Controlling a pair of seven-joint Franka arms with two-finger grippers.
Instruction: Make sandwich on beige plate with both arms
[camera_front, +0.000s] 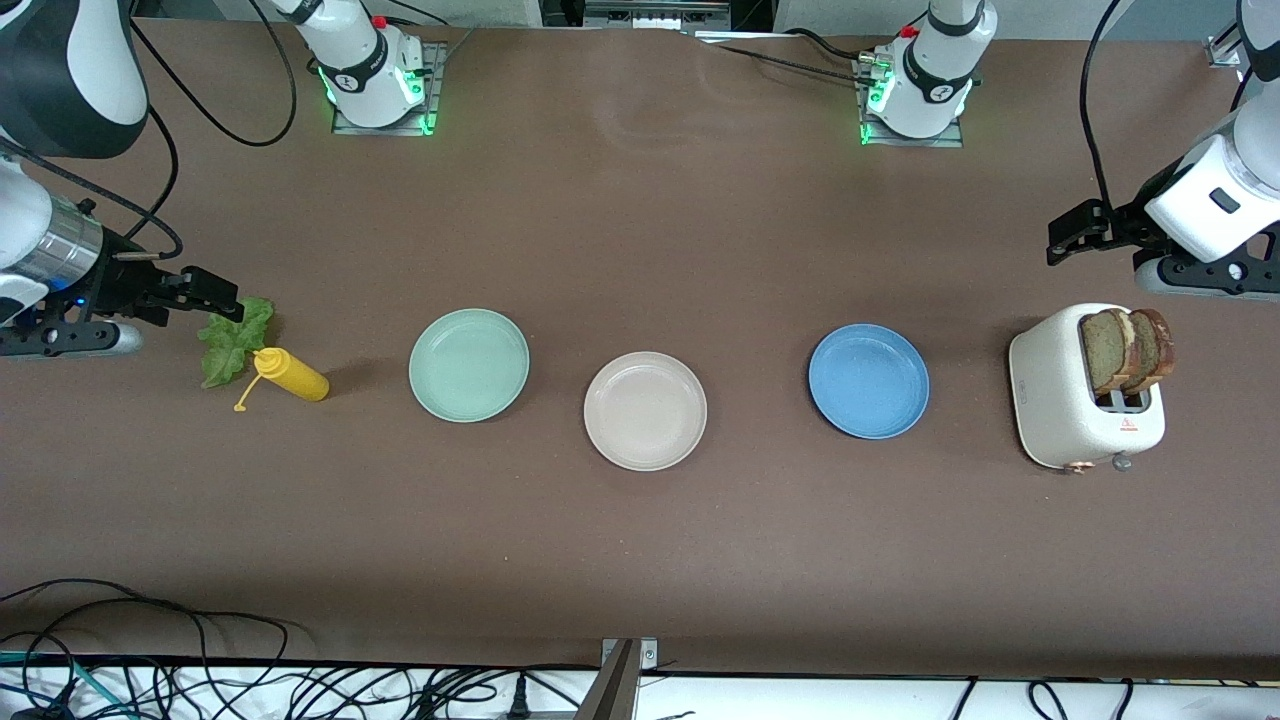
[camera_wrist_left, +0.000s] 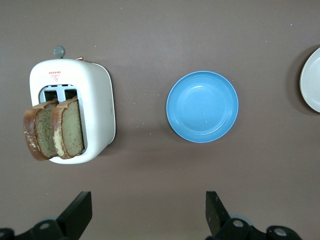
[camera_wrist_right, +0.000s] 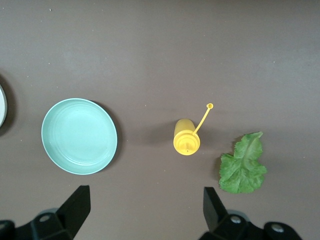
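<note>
Bread by the left arm, lettuce by the right — beige plate (camera_front: 645, 410) bare between.
Front view: we see 2 bread slices (camera_front: 1128, 350) upright in the toaster (camera_front: 1060, 400) under the left gripper (camera_front: 1070, 232); lettuce leaf (camera_front: 232, 340) beside the right gripper (camera_front: 205, 292). Wrist views: both grippers spread, empty.

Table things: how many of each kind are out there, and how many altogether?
Plates: 3, mint-green plate, beige plate, blue plate
Bread slices: 2, standing in the toaster
Toaster: 1
Lettuce leaf: 1
Yellow squeeze bottle: 1
Total: 8
</note>
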